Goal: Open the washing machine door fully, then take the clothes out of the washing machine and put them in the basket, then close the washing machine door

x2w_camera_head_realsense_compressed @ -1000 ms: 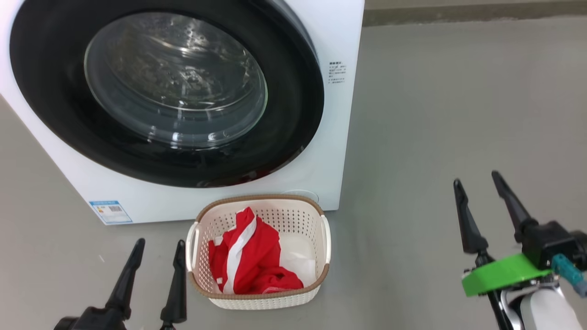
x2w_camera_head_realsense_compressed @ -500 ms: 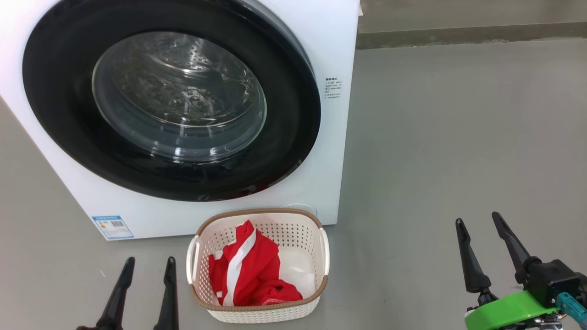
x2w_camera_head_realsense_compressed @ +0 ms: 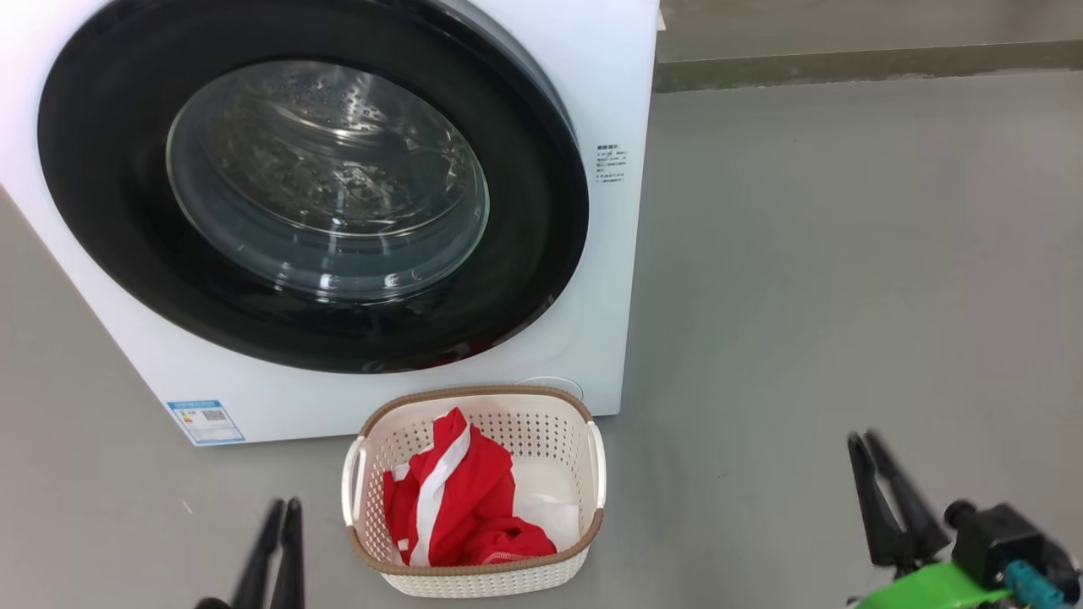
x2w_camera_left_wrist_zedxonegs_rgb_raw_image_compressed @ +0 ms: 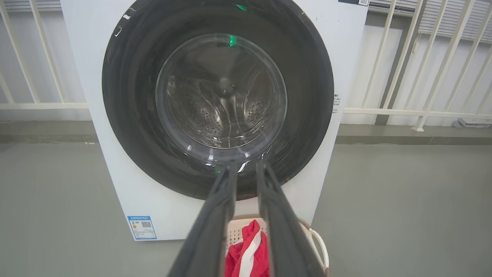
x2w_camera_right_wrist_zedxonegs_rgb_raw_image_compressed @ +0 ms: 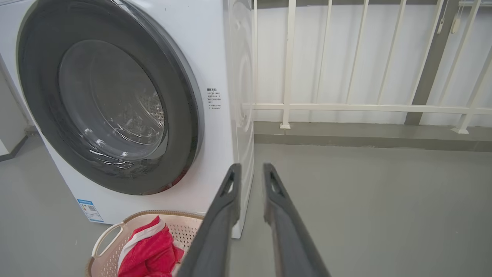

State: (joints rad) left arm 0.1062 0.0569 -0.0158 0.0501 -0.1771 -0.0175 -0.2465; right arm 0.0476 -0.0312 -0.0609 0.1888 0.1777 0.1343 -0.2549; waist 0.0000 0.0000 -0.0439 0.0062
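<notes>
Since a second ago, both of your grippers have drawn their fingers in. They stood spread wide then, and now each pair has only a narrow slit between its tips. Both have also sunk toward the bottom edge of the head view, and the right one is smeared with motion blur. Part of the picture's shift is the camera's own. The washing machine door point(x2w_camera_head_realsense_compressed: 326, 182) is shut flush against the washing machine point(x2w_camera_head_realsense_compressed: 338, 406), as it was, and the basket's load has not moved.

The basket point(x2w_camera_head_realsense_compressed: 474, 584) sits on the grey floor point(x2w_camera_head_realsense_compressed: 846, 254) just in front of the machine's lower right corner, below the door. The clothes point(x2w_camera_head_realsense_compressed: 457, 499) lie bunched in its left and middle part, red with a white stripe running up them. A pale patch shows to their right, and you can't tell whether it is fabric or the basket's bottom. Through the door glass you see the perforated steel drum.

Your left gripper point(x2w_camera_head_realsense_compressed: 286, 507) hangs low just left of the basket, fingers pointing up toward the machine, slightly parted and holding nothing. In its wrist view it point(x2w_camera_left_wrist_zedxonegs_rgb_raw_image_compressed: 246, 169) aims at the door's lower rim. Your right gripper point(x2w_camera_head_realsense_compressed: 863, 440) is well to the right over bare floor, slightly parted and empty, with a green band point(x2w_camera_head_realsense_compressed: 922, 588) on its wrist. Its own camera shows it point(x2w_camera_right_wrist_zedxonegs_rgb_raw_image_compressed: 251, 169) pointing past the machine's right side.
</notes>
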